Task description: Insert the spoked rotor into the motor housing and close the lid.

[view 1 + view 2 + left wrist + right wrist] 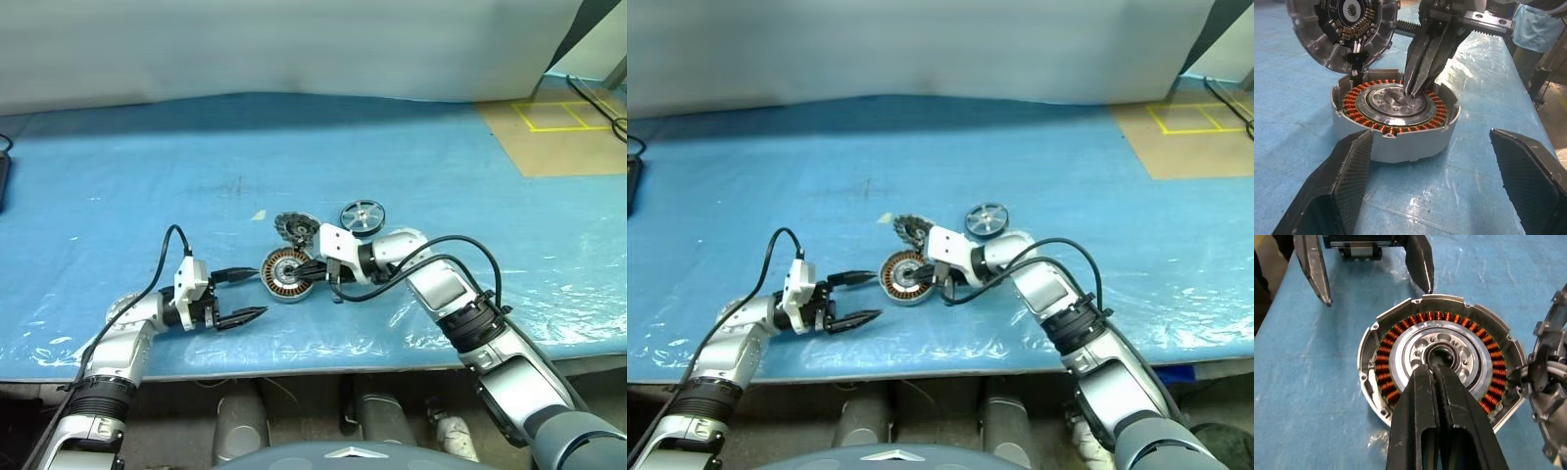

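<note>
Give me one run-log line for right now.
left gripper: open, beside motor housing | right gripper: shut, tips at housing hub | spoked rotor: on table, not inserted | lid: off, tilted behind housing

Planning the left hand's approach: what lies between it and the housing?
Nothing: just bare blue sheet between the open left hand and the housing, clearest in the left wrist view.

Right end effector [1436, 369] (fingers together) blocks the motor housing [1442, 357] hub.
</note>
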Motion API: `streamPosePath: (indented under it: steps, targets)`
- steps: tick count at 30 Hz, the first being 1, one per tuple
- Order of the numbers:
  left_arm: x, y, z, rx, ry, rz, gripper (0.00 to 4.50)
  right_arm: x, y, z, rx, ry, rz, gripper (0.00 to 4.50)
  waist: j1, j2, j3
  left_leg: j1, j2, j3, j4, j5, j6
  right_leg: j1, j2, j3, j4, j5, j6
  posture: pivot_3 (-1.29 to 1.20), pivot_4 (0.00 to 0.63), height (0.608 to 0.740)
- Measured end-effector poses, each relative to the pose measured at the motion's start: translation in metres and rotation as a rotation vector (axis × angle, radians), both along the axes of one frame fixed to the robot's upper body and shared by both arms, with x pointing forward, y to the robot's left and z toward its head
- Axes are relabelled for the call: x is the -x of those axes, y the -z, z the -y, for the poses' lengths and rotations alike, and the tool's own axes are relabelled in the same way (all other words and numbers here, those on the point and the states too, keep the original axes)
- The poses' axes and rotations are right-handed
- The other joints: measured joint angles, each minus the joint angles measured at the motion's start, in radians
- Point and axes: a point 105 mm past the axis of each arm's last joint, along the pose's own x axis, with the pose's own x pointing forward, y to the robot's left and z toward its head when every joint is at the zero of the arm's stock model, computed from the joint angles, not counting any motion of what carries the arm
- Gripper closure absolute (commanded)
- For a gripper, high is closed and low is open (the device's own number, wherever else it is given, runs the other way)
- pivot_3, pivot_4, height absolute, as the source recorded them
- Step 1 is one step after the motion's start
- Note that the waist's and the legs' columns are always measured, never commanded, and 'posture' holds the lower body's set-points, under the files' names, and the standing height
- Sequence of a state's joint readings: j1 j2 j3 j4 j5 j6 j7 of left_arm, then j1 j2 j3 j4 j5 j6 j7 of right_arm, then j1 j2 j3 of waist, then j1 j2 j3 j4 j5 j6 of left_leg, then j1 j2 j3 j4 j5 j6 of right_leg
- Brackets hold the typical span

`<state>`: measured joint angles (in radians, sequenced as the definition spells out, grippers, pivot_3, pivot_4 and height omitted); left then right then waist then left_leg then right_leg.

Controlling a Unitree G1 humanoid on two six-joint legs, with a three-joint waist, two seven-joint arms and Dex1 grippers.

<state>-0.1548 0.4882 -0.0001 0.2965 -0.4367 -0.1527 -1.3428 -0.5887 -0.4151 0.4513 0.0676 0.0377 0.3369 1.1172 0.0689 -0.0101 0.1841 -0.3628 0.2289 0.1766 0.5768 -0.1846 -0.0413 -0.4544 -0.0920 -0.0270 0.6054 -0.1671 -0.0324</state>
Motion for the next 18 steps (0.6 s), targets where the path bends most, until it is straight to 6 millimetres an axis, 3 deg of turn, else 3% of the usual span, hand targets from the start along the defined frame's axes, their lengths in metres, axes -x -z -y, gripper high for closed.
streamPosePath:
  steps: [10,18]
  targets:
    - [0.0,0.0,0.0,0.0,-0.001,0.0,0.5,0.003,-0.008,-0.002,-0.009,-0.017,0.016,4.44,0.0,0.0,0.0,-0.001,0.001,0.0,0.0,0.0,0.0,-0.001,0.001,0.0,0.0,0.0,0.0,0.0,0.15,0.74]
    - [0.0,0.001,0.0,0.0,-0.002,-0.002,0.5,0.001,-0.025,-0.021,-0.098,-0.038,0.032,4.44,-0.001,0.0,0.0,-0.001,0.001,0.0,0.0,0.0,0.0,-0.001,0.001,0.0,0.0,0.003,-0.005,0.0,0.15,0.74]
